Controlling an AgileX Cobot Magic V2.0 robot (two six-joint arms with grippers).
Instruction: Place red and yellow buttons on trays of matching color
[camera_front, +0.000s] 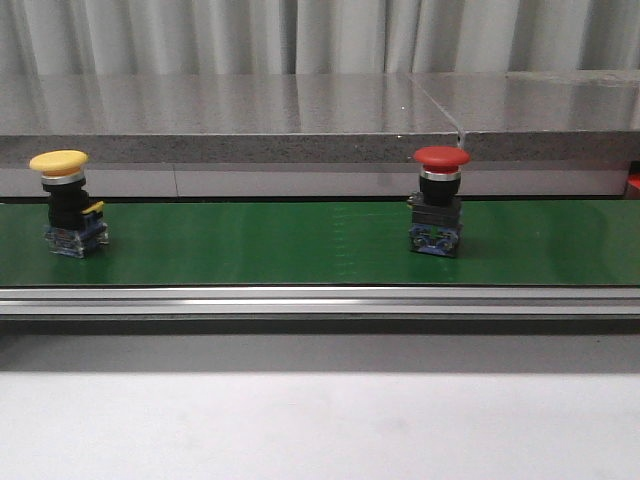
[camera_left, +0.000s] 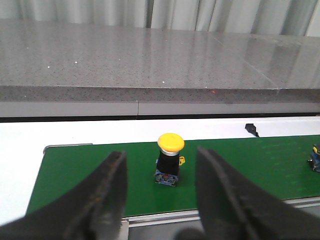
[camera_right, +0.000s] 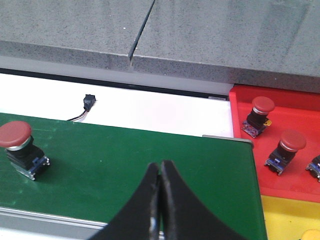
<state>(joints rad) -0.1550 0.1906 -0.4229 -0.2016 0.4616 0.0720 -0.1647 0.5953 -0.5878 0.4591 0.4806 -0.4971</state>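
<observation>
A yellow button (camera_front: 66, 202) stands upright on the green belt (camera_front: 260, 245) at the left. A red button (camera_front: 438, 201) stands further right on the same belt. In the left wrist view the yellow button (camera_left: 169, 159) sits beyond my left gripper (camera_left: 161, 165), which is open and holds nothing. My right gripper (camera_right: 160, 167) is shut and empty, hovering over the belt (camera_right: 140, 160) with the red button (camera_right: 20, 149) off to one side. The red tray (camera_right: 295, 150) holds red buttons, two fully in view (camera_right: 259, 116) (camera_right: 286, 151). A yellow tray (camera_right: 290, 220) shows at the corner.
A grey stone ledge (camera_front: 300, 115) runs behind the belt. A metal rail (camera_front: 320, 300) borders the belt's near side, with white table (camera_front: 320, 430) in front. A small black connector with wires (camera_right: 88, 103) lies on the white surface beyond the belt.
</observation>
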